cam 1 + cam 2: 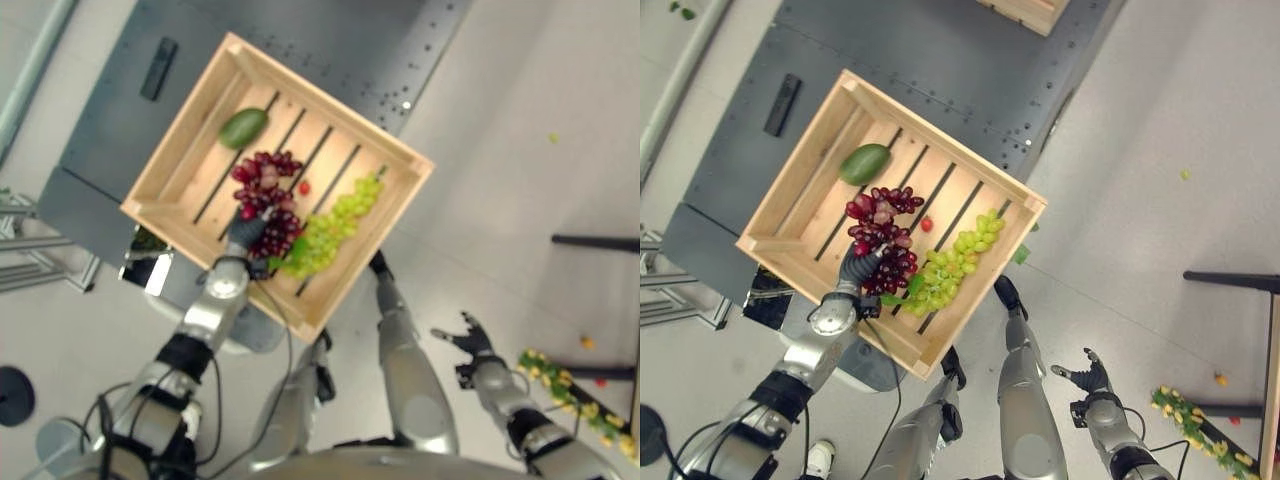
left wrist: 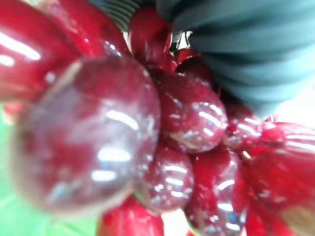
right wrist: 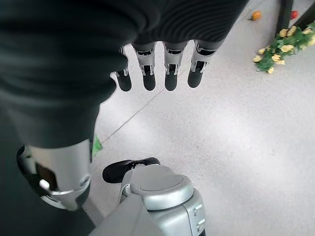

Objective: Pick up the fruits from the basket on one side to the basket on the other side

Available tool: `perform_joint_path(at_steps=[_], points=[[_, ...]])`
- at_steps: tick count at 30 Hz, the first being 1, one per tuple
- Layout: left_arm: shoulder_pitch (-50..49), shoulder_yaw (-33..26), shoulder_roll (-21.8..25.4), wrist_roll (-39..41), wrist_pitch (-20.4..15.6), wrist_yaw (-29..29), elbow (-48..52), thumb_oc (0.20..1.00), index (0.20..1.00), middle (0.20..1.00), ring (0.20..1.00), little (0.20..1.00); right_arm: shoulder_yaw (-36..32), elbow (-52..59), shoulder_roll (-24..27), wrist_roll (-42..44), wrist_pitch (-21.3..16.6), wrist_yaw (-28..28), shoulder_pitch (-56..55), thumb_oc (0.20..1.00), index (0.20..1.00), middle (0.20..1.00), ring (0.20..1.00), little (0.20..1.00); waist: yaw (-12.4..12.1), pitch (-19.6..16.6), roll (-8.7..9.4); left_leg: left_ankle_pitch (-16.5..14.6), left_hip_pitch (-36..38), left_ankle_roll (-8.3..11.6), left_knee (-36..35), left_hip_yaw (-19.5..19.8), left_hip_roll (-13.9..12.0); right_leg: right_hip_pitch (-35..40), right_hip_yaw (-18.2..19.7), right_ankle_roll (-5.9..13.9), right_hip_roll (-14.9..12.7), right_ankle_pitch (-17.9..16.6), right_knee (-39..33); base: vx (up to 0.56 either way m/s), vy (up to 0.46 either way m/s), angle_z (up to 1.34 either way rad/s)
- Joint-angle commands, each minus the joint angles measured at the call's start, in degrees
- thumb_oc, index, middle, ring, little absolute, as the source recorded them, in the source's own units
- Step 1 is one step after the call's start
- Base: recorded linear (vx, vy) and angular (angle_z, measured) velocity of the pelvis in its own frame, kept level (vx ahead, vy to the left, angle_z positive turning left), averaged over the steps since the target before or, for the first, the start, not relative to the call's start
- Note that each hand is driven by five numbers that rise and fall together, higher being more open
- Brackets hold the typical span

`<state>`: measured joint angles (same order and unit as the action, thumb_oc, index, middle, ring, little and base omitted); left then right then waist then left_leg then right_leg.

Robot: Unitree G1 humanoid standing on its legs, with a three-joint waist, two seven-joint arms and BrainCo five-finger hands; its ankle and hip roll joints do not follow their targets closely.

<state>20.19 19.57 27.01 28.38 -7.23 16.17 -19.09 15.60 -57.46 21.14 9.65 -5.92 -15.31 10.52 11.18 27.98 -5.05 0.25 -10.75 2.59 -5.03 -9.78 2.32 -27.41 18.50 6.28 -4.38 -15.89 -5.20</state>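
The right hand (image 1: pixel 1092 381) hangs low beside the robot over the floor (image 1: pixel 1160 200), holding nothing, its fingers (image 3: pixel 170 81) straight and relaxed in its wrist view. The left hand (image 1: pixel 859 268) reaches into the wooden crate (image 1: pixel 790 195) on the dark counter (image 1: pixel 970 70) and lies on the red grapes (image 1: pixel 880 235); the close wrist view shows red grapes pressed against the dark cover, so the fingers seem buried in the bunch and I cannot tell whether they grip it. Just beside the red bunch lie the green grapes (image 1: pixel 955 265), a small red fruit (image 1: pixel 926 224) between them, and farther back a green avocado (image 1: pixel 864 163)
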Motion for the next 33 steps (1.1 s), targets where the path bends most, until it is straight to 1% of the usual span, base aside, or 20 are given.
perform_joint_path(at_steps=[1,10,15,17,18,19,24,28,29,33], points=[[-0.28,-3.77,2.79,3.17,-4.88,-2.30,5.12,0.200,0.200,0.200,0.200,0.200,0.11,-0.86,0.58,-1.22,0.19,1.07,-3.25,1.000,1.000,1.000,1.000,1.000,-0.45,-3.38,-1.07,1.91,-10.39,1.18,5.52,4.17,-0.35,2.51,-2.50,2.41,1.10,8.87,1.88,-0.01,-0.014,0.15],[-5.78,-6.64,5.86,7.04,-5.80,-5.89,16.96,0.200,0.200,0.200,0.200,0.200,0.84,-0.56,0.58,-2.20,0.26,2.80,-2.98,1.000,1.000,1.000,1.000,1.000,-2.21,-4.65,0.00,1.68,-9.44,0.93,5.81,6.13,-0.41,4.25,-4.04,2.14,0.93,9.62,2.21,-0.01,-0.007,0.10],[-8.31,-7.59,7.33,8.14,-5.84,-8.70,21.41,0.200,0.200,0.200,0.200,0.200,1.49,4.39,1.73,-1.78,-0.71,4.60,-2.67,1.000,1.000,1.000,1.000,1.000,-3.06,-5.68,0.66,1.32,-8.30,0.75,6.07,6.93,-0.46,5.65,-4.68,2.03,0.93,10.21,2.47,0.00,0.004,0.13],[-9.27,-7.76,7.33,8.81,-5.53,-9.67,22.41,0.200,0.200,0.200,0.200,0.200,1.87,8.16,2.67,-1.28,-1.20,5.63,-2.66,1.000,1.000,1.000,1.000,1.000,-3.34,-6.17,0.96,1.09,-7.63,0.64,6.20,7.30,-0.45,6.37,-5.01,2.01,0.87,10.46,2.59,0.01,0.012,0.10],[-9.31,-7.76,7.32,8.82,-5.52,-9.69,22.44,0.200,0.200,0.200,0.200,0.200,1.87,8.25,2.71,-1.27,-1.16,5.65,-2.73,1.000,1.000,1.000,1.000,1.000,-3.31,-6.14,0.94,1.07,-7.55,0.63,6.19,7.32,-0.45,6.46,-5.04,2.01,0.87,10.47,2.58,0.02,0.018,0.06],[-10.11,-7.88,7.28,8.92,-5.35,-10.43,22.91,0.200,0.200,0.200,0.200,0.200,1.80,12.70,3.60,-0.12,-1.74,6.54,-2.70,1.000,1.000,1.000,1.000,1.000,-3.55,-6.60,1.25,0.88,-7.06,0.55,6.44,7.52,-0.56,7.14,-5.28,1.94,0.75,10.77,2.76,0.00,0.028,0.06],[-12.19,-8.37,5.94,9.33,-4.95,-11.19,24.63,0.200,0.200,0.200,0.200,0.200,-0.23,25.69,5.64,3.59,-3.38,7.96,-3.65,1.000,1.000,1.000,1.000,1.000,-3.99,-7.93,1.93,0.31,-5.21,0.27,6.45,8.02,-0.67,8.92,-6.01,1.71,0.75,11.66,3.33,0.01,0.027,0.09],[-14.53,-9.72,4.95,8.59,-4.57,-12.26,27.38,0.200,0.200,0.200,0.200,0.200,-3.44,37.30,7.56,4.20,-4.64,8.74,-5.60,1.000,1.000,1.000,1.000,1.000,-4.27,-9.51,3.00,-0.38,-3.83,-0.24,6.39,8.68,-0.41,10.28,-6.72,1.82,0.60,12.38,3.82,0.01,0.017,0.04],[-14.58,-9.71,4.94,8.59,-4.55,-12.26,27.42,0.200,0.200,0.200,0.200,0.200,-3.47,37.40,7.57,4.20,-4.59,8.75,-5.70,1.000,1.000,1.000,1.000,1.000,-4.26,-9.51,2.99,-0.39,-3.81,-0.24,6.40,8.70,-0.41,10.32,-6.74,1.82,0.59,12.39,3.82,0.01,0.017,0.07],[-16.23,-11.50,5.28,7.11,-4.23,-13.02,29.22,0.200,0.200,0.200,0.200,0.200,-5.85,47.28,9.06,6.19,-5.29,10.77,-7.46,1.000,1.000,1.000,1.000,1.000,-4.50,-10.90,3.95,-1.06,-2.69,-0.61,6.43,8.97,-0.34,11.28,-7.23,1.95,0.38,12.77,4.17,0.02,0.020,0.07]])
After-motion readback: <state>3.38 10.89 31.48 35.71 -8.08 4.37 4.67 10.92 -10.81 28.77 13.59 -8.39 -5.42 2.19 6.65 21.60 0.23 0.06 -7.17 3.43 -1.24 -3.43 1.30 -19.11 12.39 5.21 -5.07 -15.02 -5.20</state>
